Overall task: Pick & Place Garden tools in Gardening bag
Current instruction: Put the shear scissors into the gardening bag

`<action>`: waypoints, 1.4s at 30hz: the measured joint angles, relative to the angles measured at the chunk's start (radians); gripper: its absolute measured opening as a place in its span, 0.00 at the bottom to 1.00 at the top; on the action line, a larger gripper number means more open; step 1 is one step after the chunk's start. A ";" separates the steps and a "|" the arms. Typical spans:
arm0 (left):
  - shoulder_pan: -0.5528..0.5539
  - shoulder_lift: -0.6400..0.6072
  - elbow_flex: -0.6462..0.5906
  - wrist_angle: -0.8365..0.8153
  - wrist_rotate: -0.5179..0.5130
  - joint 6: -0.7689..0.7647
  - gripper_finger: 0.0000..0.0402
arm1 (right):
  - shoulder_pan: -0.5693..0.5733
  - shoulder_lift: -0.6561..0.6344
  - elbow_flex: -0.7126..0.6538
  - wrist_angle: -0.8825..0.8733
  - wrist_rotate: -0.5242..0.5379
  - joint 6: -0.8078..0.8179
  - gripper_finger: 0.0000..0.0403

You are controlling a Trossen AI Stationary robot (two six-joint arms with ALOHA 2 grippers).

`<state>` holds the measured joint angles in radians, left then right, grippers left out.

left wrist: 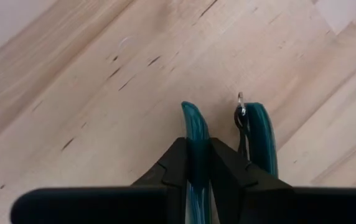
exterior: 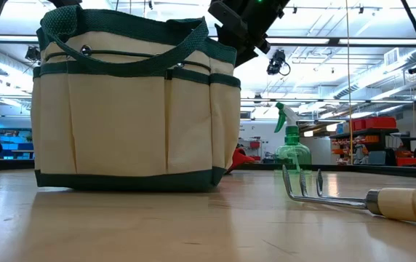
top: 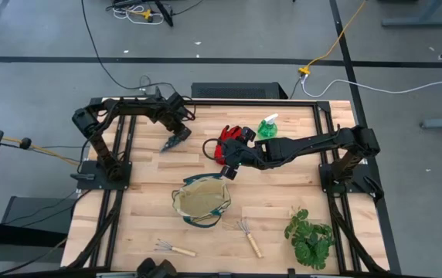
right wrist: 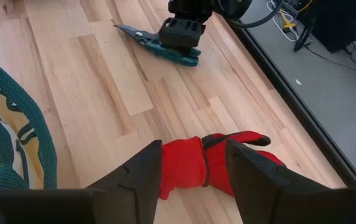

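Observation:
The grey pruning shears [top: 171,142] with teal handles are at the table's far left, under my left gripper [top: 178,136], which is shut on them. The red glove [top: 227,144] lies flat on the table at far centre. My right gripper [right wrist: 193,155] is open above the glove, its fingers standing over either side of it without touching. The green spray bottle [top: 268,127] stands upright just right of the glove. The cream gardening bag [top: 202,199] stands open at mid-table. Two wooden-handled rakes [top: 173,249] [top: 249,236] lie near the front edge. My left gripper comes at the shears from above, pointing down, and is on their teal handles [right wrist: 179,55]. In the left wrist view one handle [left wrist: 193,134] sits between my two fingers and the other [left wrist: 262,140] lies outside one finger. The shears lie level, blades [right wrist: 128,30] away from the handles. Whether they are off the table, I cannot tell.
A leafy green plant [top: 310,235] sits at the front right. The bag's green handles [right wrist: 16,124] are close beside my right gripper. In the low view a rake [exterior: 361,198] lies in front, with the bag [exterior: 128,109] and spray bottle [exterior: 292,149] behind.

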<state>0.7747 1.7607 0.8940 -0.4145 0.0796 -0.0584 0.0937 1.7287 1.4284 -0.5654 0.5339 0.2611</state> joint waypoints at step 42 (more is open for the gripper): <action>-0.295 -0.838 -0.004 -0.094 0.252 0.016 0.12 | 0.000 0.000 0.000 0.003 0.000 -0.034 0.44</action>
<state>0.4802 0.9222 0.8898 -0.5082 0.3318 -0.0428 0.0937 1.7287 1.4281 -0.5624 0.5343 0.2272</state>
